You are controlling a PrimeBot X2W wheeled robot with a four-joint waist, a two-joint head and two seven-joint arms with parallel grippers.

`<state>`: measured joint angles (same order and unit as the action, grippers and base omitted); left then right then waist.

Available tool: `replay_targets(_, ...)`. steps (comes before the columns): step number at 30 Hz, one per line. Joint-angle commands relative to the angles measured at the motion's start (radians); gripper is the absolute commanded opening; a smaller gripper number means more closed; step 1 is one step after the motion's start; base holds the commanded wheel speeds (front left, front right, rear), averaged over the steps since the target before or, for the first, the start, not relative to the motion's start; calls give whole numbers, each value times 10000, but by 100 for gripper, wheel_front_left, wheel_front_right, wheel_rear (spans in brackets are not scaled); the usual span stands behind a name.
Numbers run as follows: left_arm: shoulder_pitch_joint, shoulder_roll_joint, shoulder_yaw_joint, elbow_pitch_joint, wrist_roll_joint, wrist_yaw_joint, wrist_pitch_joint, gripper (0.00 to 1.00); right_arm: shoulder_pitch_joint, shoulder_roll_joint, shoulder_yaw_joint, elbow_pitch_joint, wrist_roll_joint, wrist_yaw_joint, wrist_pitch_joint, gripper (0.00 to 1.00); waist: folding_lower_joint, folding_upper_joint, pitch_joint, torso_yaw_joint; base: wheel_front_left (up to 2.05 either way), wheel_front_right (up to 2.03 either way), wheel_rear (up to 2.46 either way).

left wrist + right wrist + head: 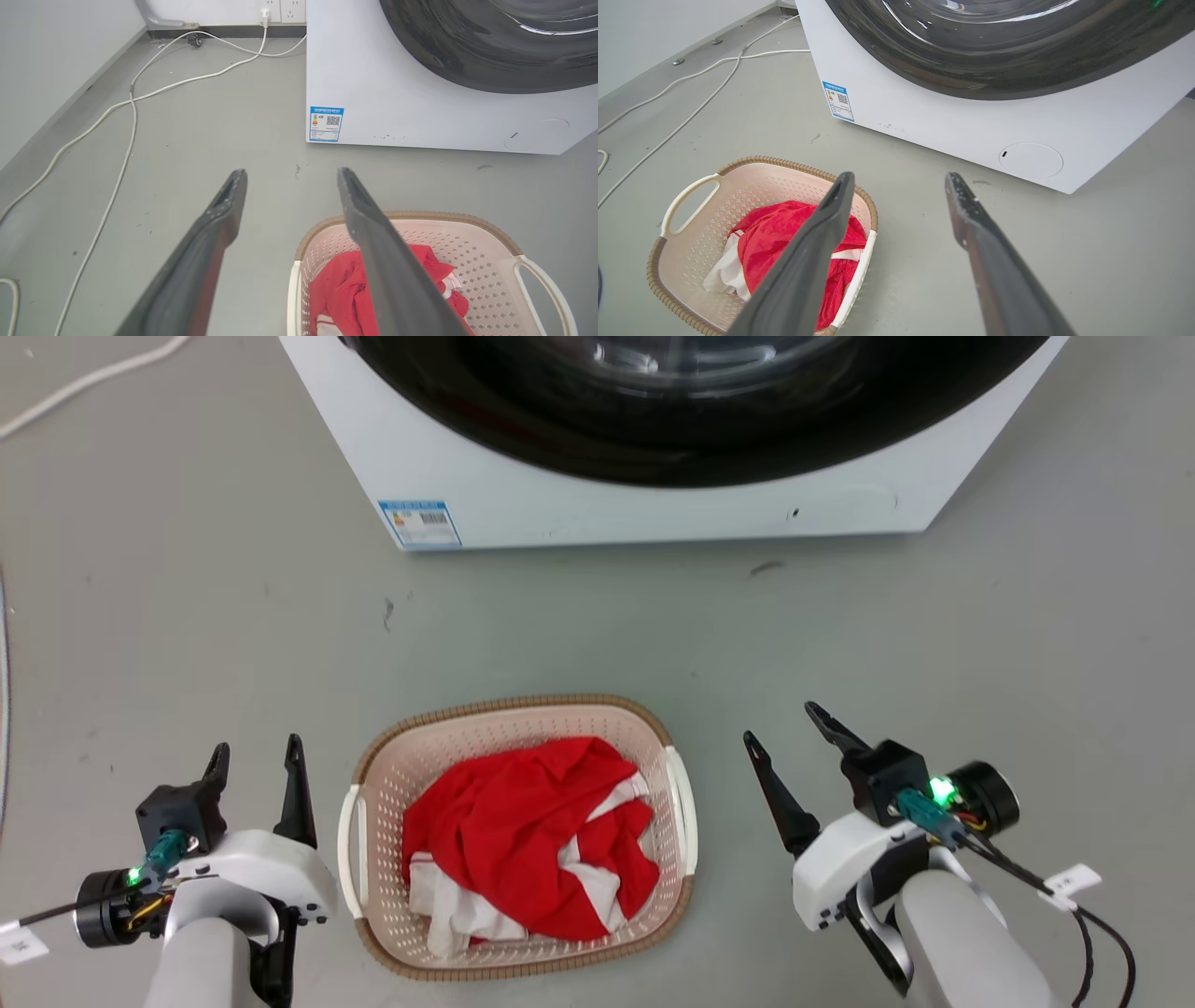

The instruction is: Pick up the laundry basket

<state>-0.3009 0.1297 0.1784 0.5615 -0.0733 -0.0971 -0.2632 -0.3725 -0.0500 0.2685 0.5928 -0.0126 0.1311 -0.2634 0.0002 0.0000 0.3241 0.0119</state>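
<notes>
Two grippers — left gripper (259,744) and right gripper (780,722) — one laundry basket (523,702), one washing machine (653,509).

The right claw (899,177) gapes beside the laundry basket (752,189), washing machine (952,121) beyond.

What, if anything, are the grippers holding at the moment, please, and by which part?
Nothing. The left gripper and right gripper are both open and empty, either side of the basket, not touching it.

Blue-bordered sticker (326,123) with QR code on washing machine (397,93) front lower corner; print too small to read.
</notes>
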Motion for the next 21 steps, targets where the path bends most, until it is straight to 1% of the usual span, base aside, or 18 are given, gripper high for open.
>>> replay_targets(1,-189,76,-2,210,29,-49,-25,100,-271,-7,71,145,-95,-7,-21,100,-2,0,449,17,0,0,0)
replay_targets(10,-1471,361,-181,1802,160,-161,-26,100,-1660,-7,925,1831,208,-7,-20,100,-2,0,1704,169,0,0,0)
replay_targets(16,-2104,454,-204,2679,148,-209,-26,100,-2438,-6,1339,2565,588,-7,-19,100,-2,0,2463,331,0,0,0)
replay_targets(21,-2489,387,-314,3119,160,-224,-26,100,-2927,-6,1575,3226,798,-7,-21,100,-2,0,2992,488,0,0,0)
